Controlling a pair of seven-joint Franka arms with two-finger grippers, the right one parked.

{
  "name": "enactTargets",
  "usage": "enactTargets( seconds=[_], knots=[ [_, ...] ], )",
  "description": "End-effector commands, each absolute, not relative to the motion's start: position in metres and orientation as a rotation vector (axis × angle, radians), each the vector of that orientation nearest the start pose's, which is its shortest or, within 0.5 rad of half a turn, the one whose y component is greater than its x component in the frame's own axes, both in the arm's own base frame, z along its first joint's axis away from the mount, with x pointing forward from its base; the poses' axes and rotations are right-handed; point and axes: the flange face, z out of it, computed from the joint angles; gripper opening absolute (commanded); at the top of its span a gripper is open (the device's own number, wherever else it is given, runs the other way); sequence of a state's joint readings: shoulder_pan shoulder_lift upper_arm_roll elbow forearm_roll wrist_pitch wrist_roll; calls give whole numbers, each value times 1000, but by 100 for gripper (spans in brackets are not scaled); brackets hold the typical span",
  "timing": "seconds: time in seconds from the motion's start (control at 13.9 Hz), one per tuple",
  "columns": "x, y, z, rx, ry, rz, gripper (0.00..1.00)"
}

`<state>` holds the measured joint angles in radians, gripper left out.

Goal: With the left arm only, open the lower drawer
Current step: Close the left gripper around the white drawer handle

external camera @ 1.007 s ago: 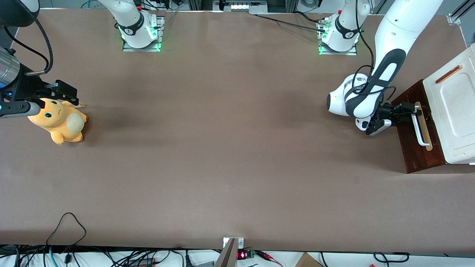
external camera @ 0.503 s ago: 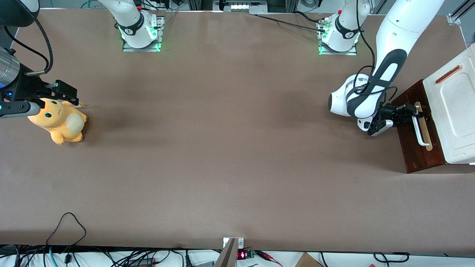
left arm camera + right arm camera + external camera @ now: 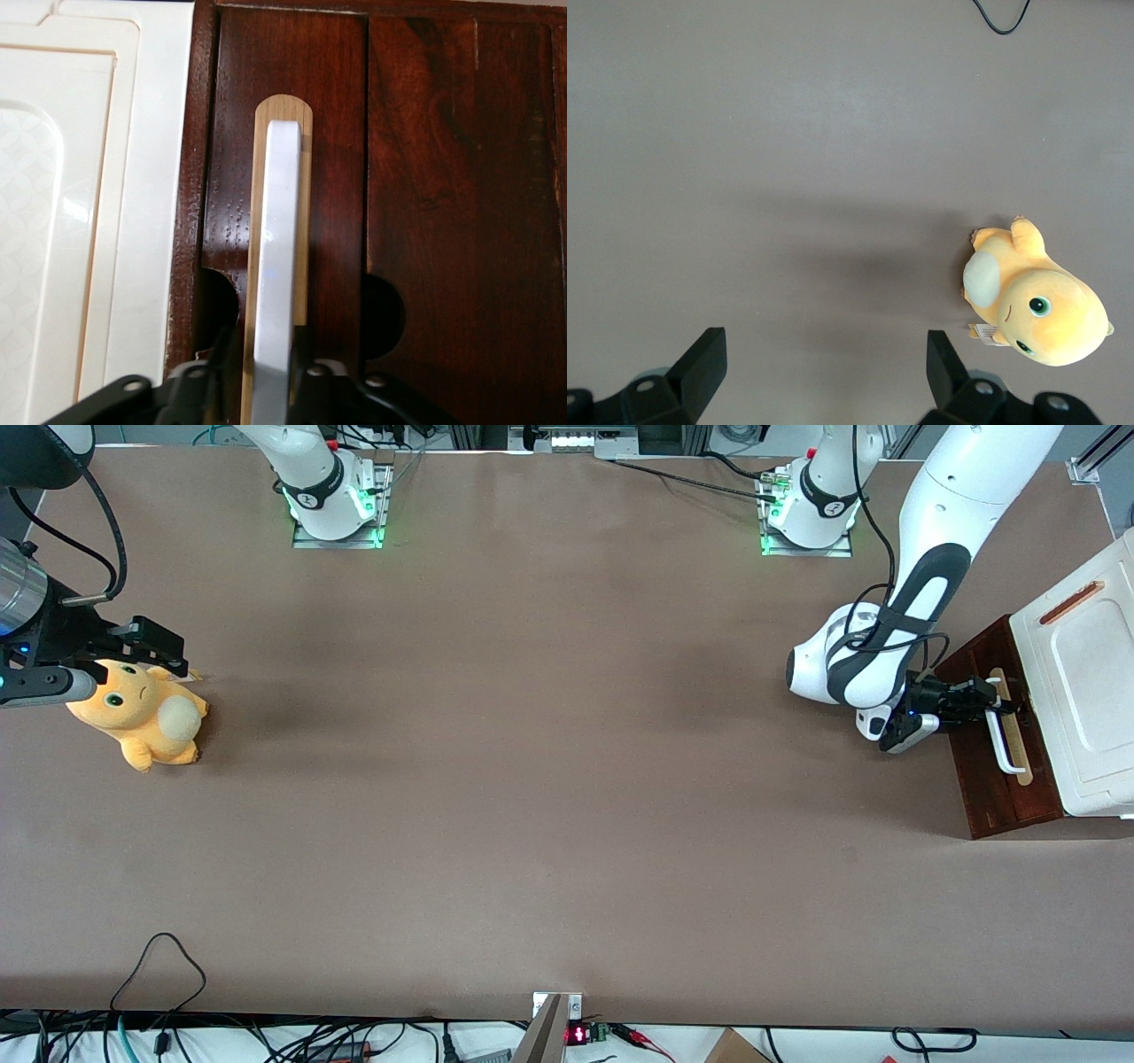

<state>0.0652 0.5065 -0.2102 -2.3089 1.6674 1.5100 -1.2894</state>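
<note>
Front view: the lower drawer (image 3: 997,757) sits at the working arm's end of the table, under a white cabinet top (image 3: 1083,682). The left arm (image 3: 930,558) reaches down to it, with the gripper (image 3: 994,695) right at the end of the white bar handle (image 3: 1005,737) farther from the camera. A yellow plush toy (image 3: 142,717) lies toward the parked arm's end.

Left wrist view: the black fingers (image 3: 199,376) sit on either side of the handle (image 3: 276,266), closing but not yet clamped on it. The handle sits on its tan strip (image 3: 304,212) on the dark wood.

Right wrist view: just the plush (image 3: 1036,305) on the table (image 3: 788,133).
</note>
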Motion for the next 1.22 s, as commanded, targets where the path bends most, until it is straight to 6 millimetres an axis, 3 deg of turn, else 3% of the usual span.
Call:
enactTargets(
  seconds=[0.0, 0.07, 0.29, 0.72, 0.93, 1.15],
  knots=[
    [475, 43, 150, -1566, 113, -211, 24],
    [475, 44, 150, -1565, 113, -211, 24],
    [475, 44, 150, -1565, 112, -212, 0],
    [480, 30, 152, -1569, 124, -240, 0],
    [483, 13, 154, -1569, 167, -243, 0],
    [490, -23, 160, -1597, 202, -286, 0]
  ],
)
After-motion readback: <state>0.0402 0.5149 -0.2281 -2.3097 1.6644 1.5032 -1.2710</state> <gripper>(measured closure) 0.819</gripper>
